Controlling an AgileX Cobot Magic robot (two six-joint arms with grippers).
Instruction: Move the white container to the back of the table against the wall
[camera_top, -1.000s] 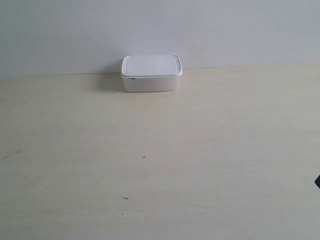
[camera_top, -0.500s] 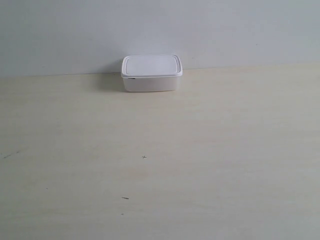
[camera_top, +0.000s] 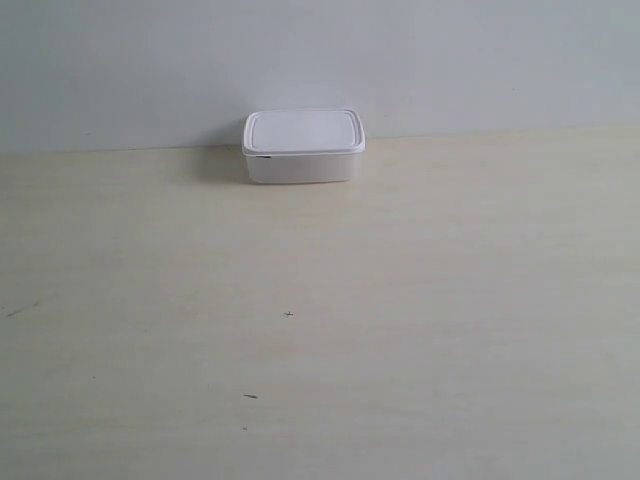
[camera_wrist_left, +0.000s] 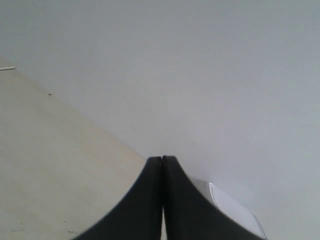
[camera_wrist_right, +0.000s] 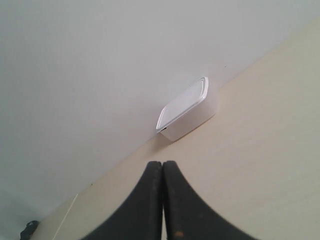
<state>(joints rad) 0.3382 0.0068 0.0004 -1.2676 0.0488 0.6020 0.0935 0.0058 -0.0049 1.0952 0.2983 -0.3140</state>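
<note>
The white container (camera_top: 302, 146) stands with its lid on at the back of the cream table (camera_top: 320, 330), against the pale wall (camera_top: 320, 60). No arm shows in the exterior view. In the right wrist view the container (camera_wrist_right: 189, 111) lies well beyond my right gripper (camera_wrist_right: 162, 163), whose black fingers are pressed together with nothing between them. My left gripper (camera_wrist_left: 162, 158) is likewise shut and empty; a corner of the container (camera_wrist_left: 232, 212) peeks out beside its fingers.
A few small dark specks (camera_top: 289, 314) mark the table's middle and front. In the right wrist view, a thin white line (camera_wrist_right: 65, 216) and a dark object (camera_wrist_right: 29, 228) sit at the table's far end.
A dark tip at the exterior view's right edge one second ago has gone out of sight. The container has not moved.
</note>
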